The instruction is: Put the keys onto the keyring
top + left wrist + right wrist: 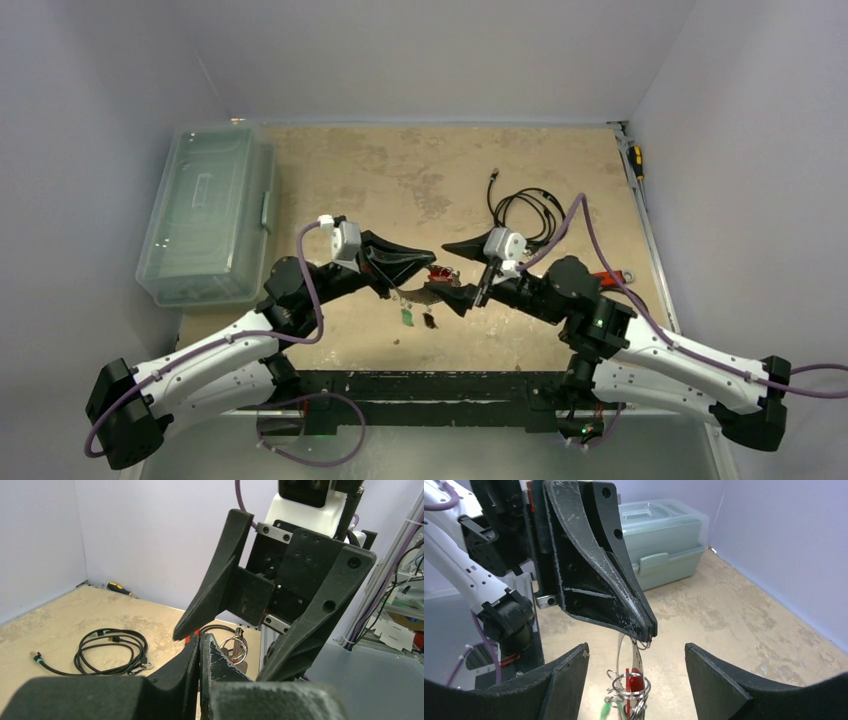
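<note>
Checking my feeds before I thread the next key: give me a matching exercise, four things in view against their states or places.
Things:
1. left gripper
2. right gripper
3. black cable
4. storage box

States or places:
A. coiled, far centre
B. open
C. far left
D. shut on the keyring

Pairs: 1-D, 2-B, 3-A, 4-C
</note>
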Motion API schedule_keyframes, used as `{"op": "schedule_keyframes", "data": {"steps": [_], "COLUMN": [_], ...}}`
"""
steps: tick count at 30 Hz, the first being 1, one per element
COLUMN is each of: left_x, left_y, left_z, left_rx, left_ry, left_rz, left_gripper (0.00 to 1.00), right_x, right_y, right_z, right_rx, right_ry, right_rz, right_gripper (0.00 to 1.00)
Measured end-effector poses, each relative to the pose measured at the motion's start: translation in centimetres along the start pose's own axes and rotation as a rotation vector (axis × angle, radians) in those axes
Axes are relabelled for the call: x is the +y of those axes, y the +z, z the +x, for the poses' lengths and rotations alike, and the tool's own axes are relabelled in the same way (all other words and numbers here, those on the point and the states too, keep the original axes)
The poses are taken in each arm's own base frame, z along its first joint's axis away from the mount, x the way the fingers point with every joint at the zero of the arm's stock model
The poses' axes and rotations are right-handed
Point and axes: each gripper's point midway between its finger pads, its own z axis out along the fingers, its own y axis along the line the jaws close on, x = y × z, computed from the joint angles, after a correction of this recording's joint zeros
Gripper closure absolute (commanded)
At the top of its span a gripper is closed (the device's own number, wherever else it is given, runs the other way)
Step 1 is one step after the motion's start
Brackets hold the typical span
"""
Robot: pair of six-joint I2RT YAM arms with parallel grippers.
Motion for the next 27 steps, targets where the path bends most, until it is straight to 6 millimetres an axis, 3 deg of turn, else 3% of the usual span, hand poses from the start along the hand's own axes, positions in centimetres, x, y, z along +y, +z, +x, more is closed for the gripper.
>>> {"op": "schedule_keyframes", "data": {"steps": [5, 10, 16, 24, 25, 27], "left_x": [-0.3, -0.5, -0.6, -0.7, -0.8, -0.8], "left_y": [-0.1, -0.3, -0.3, -0.3, -0.3, -0.4], "left_z": [-0.4, -0.7, -0.9, -1.4, -1.4, -1.6], "left_rx": [-0.011, -0.019, -0.024, -0.043, -0.045, -0.048], "left_ry": [-0.004, -0.003, -0.004, 0.004, 0.004, 0.005], "left_rz": [0.007, 0.011, 0.014, 0.019, 0.02, 0.021], "left_gripper": [1.0, 1.0, 1.0, 1.0, 0.95, 0.7], "right_x": [0.0, 0.4, 0.4, 0.4, 0.4, 0.5], "right_y": [1.7, 2.4, 2.6, 2.6, 2.6, 2.5], "right_z": [0.6, 1.5, 2.0, 1.4, 1.4, 1.2], "right_rx": [0.041, 0.07, 0.082, 0.063, 0.06, 0.056], "right_ry": [-0.006, -0.011, -0.007, -0.014, -0.017, -0.025], "right_rz": [-0.005, -0.029, -0.027, -0.029, -0.031, -0.037], "right_gripper": [0.4, 0.7, 0.98, 1.0, 1.0, 1.0]}}
